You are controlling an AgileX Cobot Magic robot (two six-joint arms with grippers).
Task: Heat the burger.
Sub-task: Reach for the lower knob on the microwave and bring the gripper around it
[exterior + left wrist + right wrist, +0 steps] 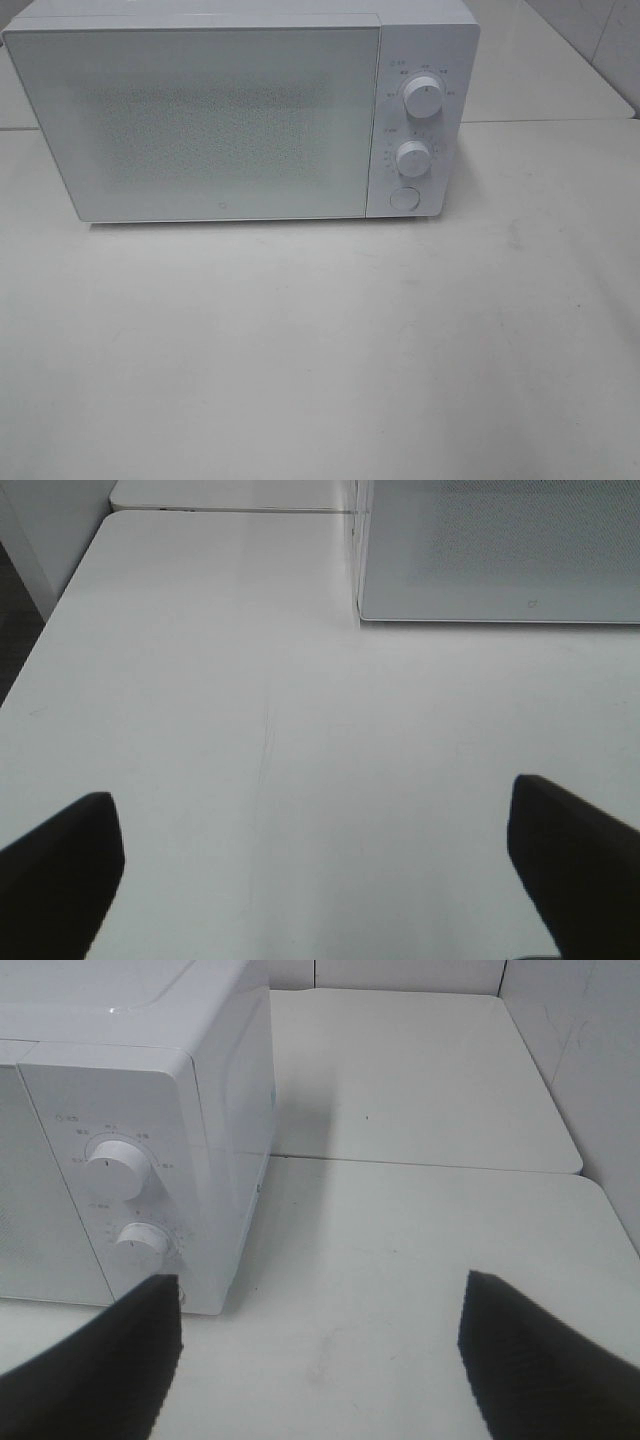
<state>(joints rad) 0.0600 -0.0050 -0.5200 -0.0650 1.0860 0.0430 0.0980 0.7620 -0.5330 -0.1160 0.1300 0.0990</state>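
The burger is out of view in every frame. A white microwave (240, 110) stands at the back of the table with its door shut; two knobs (424, 97) and a round button sit on its right panel. My left gripper (315, 860) is open over bare table in front of the microwave's left corner (362, 610), nothing between its dark fingers (60, 870). My right gripper (320, 1350) is open too, hovering near the microwave's right side (240, 1130), beside the knobs (112, 1168). Neither arm shows in the exterior high view.
The white table (320, 350) stretches in front of the microwave. A second table top (400, 1070) abuts behind it, and a tiled wall (600, 1070) rises at the right. The table's left edge (50, 630) drops to a dark floor.
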